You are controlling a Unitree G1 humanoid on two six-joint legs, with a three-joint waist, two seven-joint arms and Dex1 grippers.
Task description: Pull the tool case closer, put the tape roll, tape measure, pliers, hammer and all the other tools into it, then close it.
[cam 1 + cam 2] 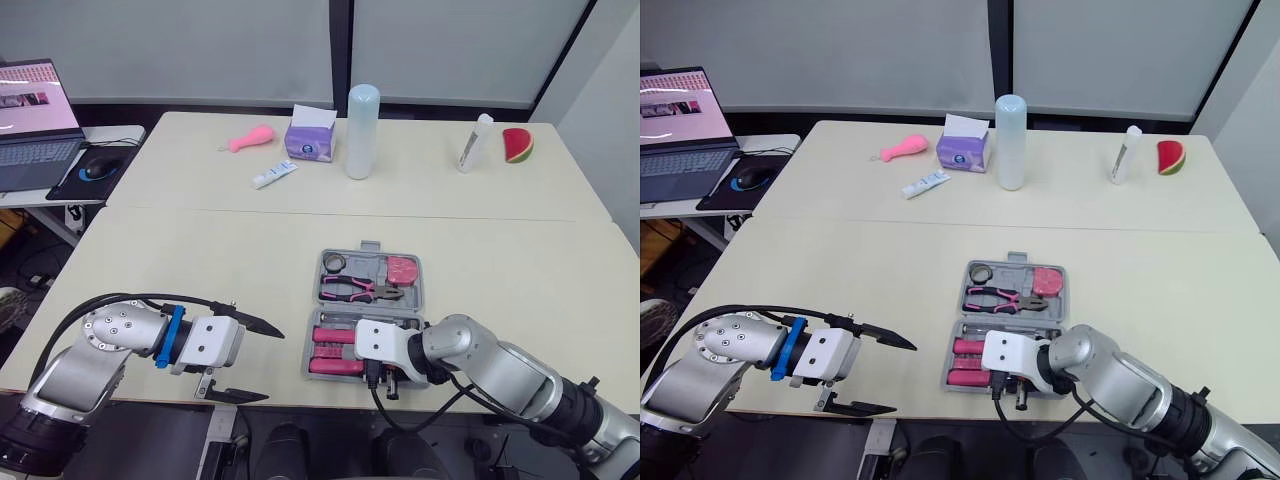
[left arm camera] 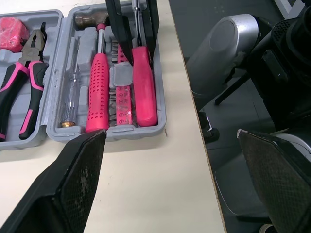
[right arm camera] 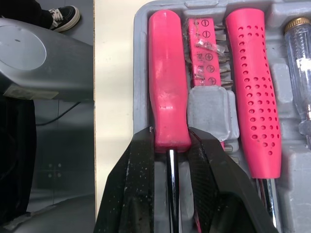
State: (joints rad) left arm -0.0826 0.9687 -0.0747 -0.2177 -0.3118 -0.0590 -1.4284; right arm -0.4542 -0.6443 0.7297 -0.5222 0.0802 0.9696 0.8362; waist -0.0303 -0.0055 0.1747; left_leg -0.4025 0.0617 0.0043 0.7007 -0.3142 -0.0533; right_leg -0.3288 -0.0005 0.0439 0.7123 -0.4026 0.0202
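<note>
Tool case (image 1: 414, 298), grey, open flat

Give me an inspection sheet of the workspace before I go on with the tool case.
Surface: cream tabletop, case at its near edge.
Job's things: open grey plastic tool case holds black tape roll, pink tape measure, pink-handled pliers, pink-handled hammer, pink-handled screwdriver.
Clutter: far side, pink pear-shaped toy, purple tissue box, white tube, tall pale bottle, white bottle, watermelon-slice toy.
Grippers: left pincer open, hovering left of the case; right pincer shut on the screwdriver inside it.
Cables: black cable along the left arm; another below the right wrist.
Surroundings: open laptop and mouse on a side desk.
</note>
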